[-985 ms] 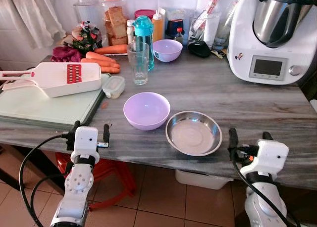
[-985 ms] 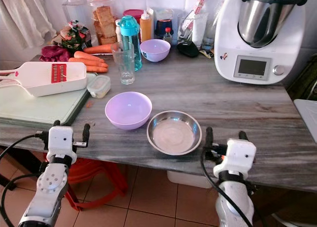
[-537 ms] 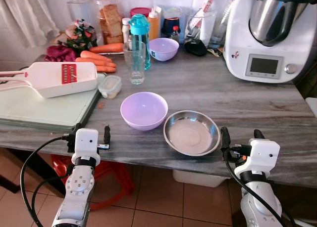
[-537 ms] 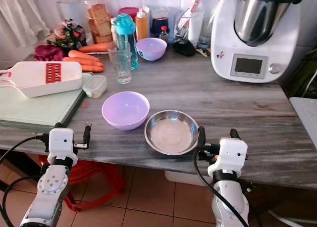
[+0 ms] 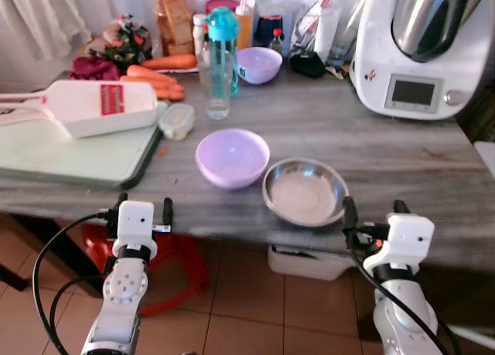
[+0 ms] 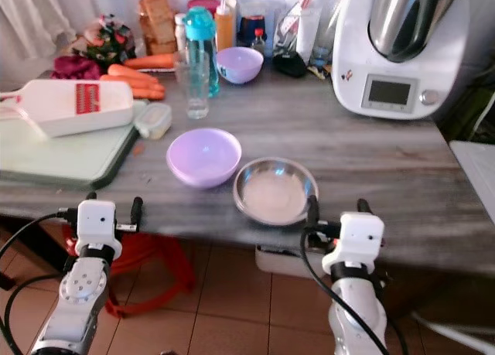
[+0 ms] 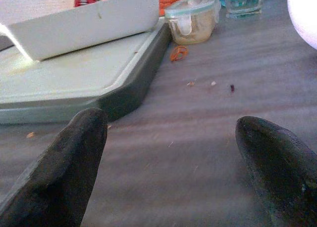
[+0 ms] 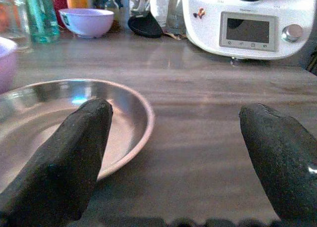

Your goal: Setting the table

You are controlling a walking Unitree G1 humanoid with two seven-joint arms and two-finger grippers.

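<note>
A purple bowl [image 5: 232,157] and a steel bowl [image 5: 304,192] sit side by side near the front edge of the grey marble counter [image 5: 402,162]. A second purple bowl [image 5: 259,64] stands at the back, with a clear glass [image 5: 218,93] and a teal bottle [image 5: 223,49] beside it. My left gripper [image 5: 143,212] is open at the counter's front edge, left of the purple bowl, with nothing between its fingers. My right gripper [image 5: 373,213] is open at the front edge just right of the steel bowl [image 8: 74,118], with one finger [image 8: 69,153] just over its rim.
A pale cutting board [image 5: 69,150] with a white mandoline slicer [image 5: 93,107] lies on the left, a small lidded tub [image 5: 176,120] beside it. Carrots [image 5: 158,76], jars and bottles crowd the back. A white kitchen machine [image 5: 421,49] stands back right. A red stool [image 5: 166,254] is under the counter.
The camera has dropped back and tilted, so the counter sits higher in the picture. Both grippers stay open at the front edge; the right one is a little closer to the steel bowl.
</note>
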